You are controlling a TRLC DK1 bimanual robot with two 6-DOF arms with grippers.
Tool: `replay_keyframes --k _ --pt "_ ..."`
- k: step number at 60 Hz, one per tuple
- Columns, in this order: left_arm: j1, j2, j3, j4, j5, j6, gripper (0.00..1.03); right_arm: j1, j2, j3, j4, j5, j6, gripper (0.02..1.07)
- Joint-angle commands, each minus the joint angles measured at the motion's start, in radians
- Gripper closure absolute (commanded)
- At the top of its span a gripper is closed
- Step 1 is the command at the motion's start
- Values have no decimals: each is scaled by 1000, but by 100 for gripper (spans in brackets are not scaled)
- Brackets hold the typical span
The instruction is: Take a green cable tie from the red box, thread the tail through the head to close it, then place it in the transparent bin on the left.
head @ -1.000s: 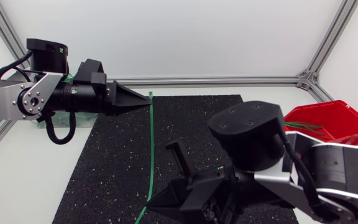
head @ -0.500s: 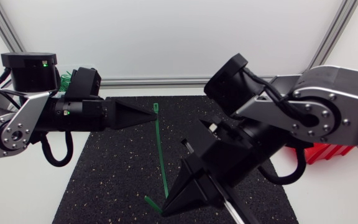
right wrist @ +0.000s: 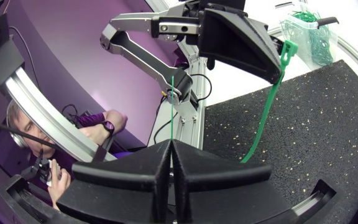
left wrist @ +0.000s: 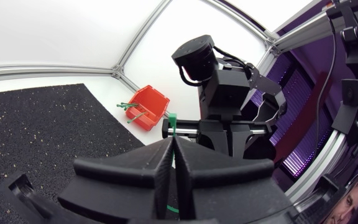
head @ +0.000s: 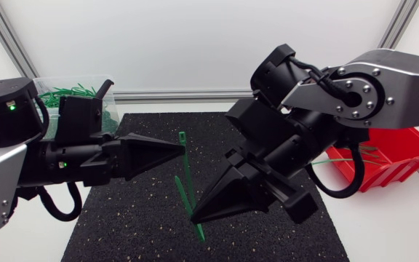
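Observation:
A green cable tie (head: 188, 191) hangs in the air over the black mat (head: 144, 218), held at both ends. My left gripper (head: 182, 150) is shut on it just under its head (head: 181, 135), which pokes out past the fingertips (left wrist: 172, 118). My right gripper (head: 193, 217) is shut on the tail end, and a short piece sticks out past its fingertips. In the right wrist view the tie (right wrist: 263, 118) curves from my right gripper (right wrist: 170, 144) to the left one (right wrist: 272, 62). The red box (head: 388, 156) stands at the right, and the transparent bin (head: 71, 98) at the back left holds several green ties.
The aluminium frame rail (head: 195, 94) runs along the back of the table. White table surface lies on either side of the mat. Some green ties stick out of the red box (left wrist: 149, 107).
Both arms have shifted, the left gripper drawing nearer the front and the right gripper rising. The tie, straight one second ago, now bends between them. The bin has come more fully into sight.

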Motion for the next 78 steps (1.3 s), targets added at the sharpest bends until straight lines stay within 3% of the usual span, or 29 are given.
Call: replay_keyframes --k 1,13,36,51,78 --pt "-30 -51 -40 16 -19 37 99 -4 15 25 -15 -30 78 101" --pt "-77 -122 -77 17 -97 96 99 -2 12 60 -28 -73 193 101" --pt "-109 -223 -138 28 -156 140 99 7 57 140 -95 -156 457 101" --pt "-140 -226 -146 48 -203 180 99 -16 115 197 -301 -207 504 101" --pt "-185 -277 -163 45 -286 218 99 -53 141 190 -384 -245 515 101"
